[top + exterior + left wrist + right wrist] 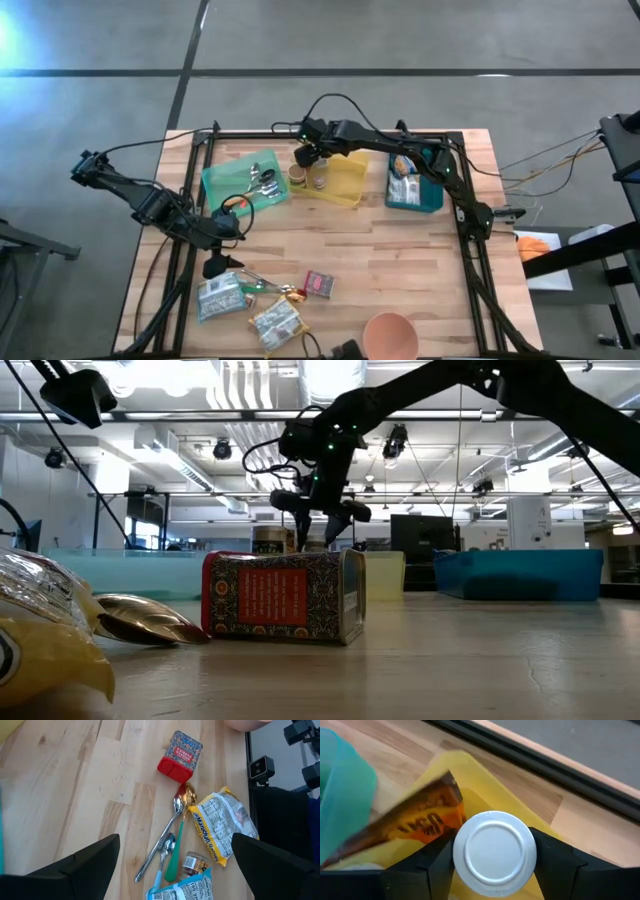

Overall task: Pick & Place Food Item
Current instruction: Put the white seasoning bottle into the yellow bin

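Note:
My right gripper hangs over the left end of the yellow bin at the table's far side, opening around a jar with a white lid. The jar shows in the high view inside the bin. An orange-and-brown labelled item lies beside it in the bin. My left gripper is open above the table's near left. Below it lie spoons, a noodle packet, a small spice jar and a red tin. My right gripper has one finger on each side of the jar's white lid rim, opening around it. The fingers come from above, slanting down. The jar stands upright under them; the lid hides its lower part.
A green bin with cutlery stands left of the yellow bin, and a blue bin with packets to its right. A second noodle packet and a pink bowl sit near the front edge. The table's middle is bare wood.

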